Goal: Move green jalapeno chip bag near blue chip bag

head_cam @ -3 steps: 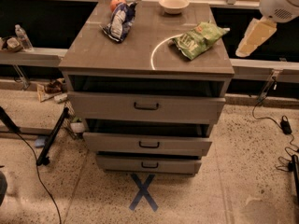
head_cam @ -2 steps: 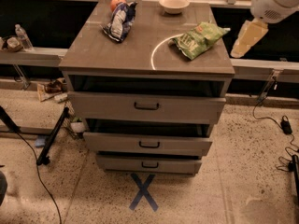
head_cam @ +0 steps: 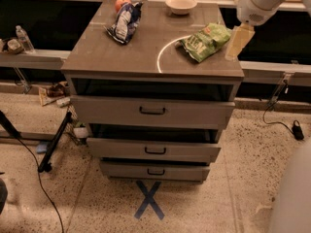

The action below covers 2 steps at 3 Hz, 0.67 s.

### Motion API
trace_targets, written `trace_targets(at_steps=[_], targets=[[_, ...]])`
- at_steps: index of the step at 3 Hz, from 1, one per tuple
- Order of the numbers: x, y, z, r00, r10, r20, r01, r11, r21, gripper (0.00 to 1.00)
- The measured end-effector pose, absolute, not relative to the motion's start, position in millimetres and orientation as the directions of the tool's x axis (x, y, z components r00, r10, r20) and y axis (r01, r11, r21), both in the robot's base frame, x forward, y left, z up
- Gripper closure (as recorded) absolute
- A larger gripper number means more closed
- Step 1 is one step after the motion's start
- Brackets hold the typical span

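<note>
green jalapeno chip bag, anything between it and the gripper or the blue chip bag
Nothing visible. The gripper hangs just beside the green jalapeno chip bag, with bare cabinet top from there to the blue chip bag; the bowl sits farther back, off that path.

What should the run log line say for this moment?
phase: pre-grasp | gripper: just right of green jalapeno chip bag, bag not held | blue chip bag: back left of cabinet top, apart from green one

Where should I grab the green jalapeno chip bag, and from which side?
Probably the middle of the green jalapeno chip bag, coming from above. It lies flat and diagonal on the cabinet top, so close across its narrow width. The gripper hangs just to its right in the camera view.
</note>
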State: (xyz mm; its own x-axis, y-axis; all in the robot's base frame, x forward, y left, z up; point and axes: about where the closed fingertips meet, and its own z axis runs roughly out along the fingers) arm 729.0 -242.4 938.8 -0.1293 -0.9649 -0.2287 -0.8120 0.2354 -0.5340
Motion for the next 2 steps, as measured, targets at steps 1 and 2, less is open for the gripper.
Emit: trace_targets(at_steps=[1,2], targets=[[758,-243,924,-0.144,-0.962,-0.234,-0.816,0.249,-0.522,0.00],[787,-245,917,-0.155,-0.963,-0.220,-0.805,0.252,-0.537,0.00]])
